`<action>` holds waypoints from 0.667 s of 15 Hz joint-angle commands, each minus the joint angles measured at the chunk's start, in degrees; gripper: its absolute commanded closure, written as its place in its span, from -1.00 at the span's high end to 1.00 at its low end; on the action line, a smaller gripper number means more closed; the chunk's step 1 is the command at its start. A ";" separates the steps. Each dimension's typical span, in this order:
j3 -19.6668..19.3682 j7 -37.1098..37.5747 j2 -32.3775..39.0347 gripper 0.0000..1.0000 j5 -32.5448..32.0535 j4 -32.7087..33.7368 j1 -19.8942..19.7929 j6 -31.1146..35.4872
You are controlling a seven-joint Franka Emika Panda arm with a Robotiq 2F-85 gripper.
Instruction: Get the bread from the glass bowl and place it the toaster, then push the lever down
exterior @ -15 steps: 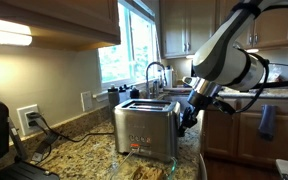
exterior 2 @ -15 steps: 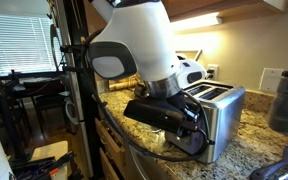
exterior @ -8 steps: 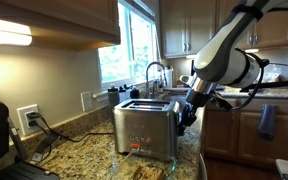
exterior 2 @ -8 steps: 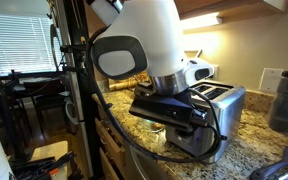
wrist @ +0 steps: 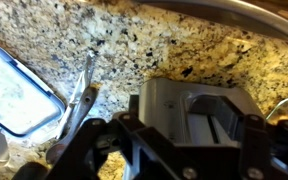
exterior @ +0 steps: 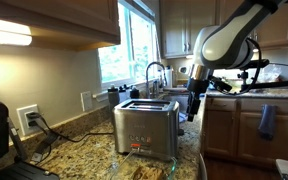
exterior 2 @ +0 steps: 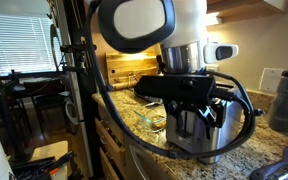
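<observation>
Step in hand, as I judge it: backing away after the lever push. The robot's dark 2-finger hand (exterior: 193, 110) hangs fingers-down just beside the narrow end of the boxy brushed-steel 2-slot toaster (exterior: 144, 128), above the speckled granite counter (wrist: 184, 40), touching neither as far as I can tell. In the wrist view the fingers are spread wide w/ nothing between them, and the toaster's end sits right below, approx. centred betw. the 2 fingers. No bread in sight anywhere; slots too dark to say if a slice is in. The clear thin-rimmed glass bowl (wrist: 14, 92) lies on the counter well off to 1 side of the hand in the wrist view, apart from the toaster. It shows no bread, but the frame edge cuts it off. Next move, prob.: lift the hand clear of the toaster. Risk: finger slips off, or toaster slides.
</observation>
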 commanded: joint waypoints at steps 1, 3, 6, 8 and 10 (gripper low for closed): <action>2.89 6.09 -8.14 1.00 -4.11 1.67 -1.92 -12.89; 3.72 7.61 -10.23 1.00 -4.05 3.38 -1.31 -18.94; 4.79 9.15 -12.44 1.00 -4.30 5.25 -0.91 -25.06; 5.17 10.12 -13.09 1.00 -4.77 5.85 -0.96 -26.93; 4.05 8.10 -11.40 1.00 -3.32 6.09 0.13 -24.92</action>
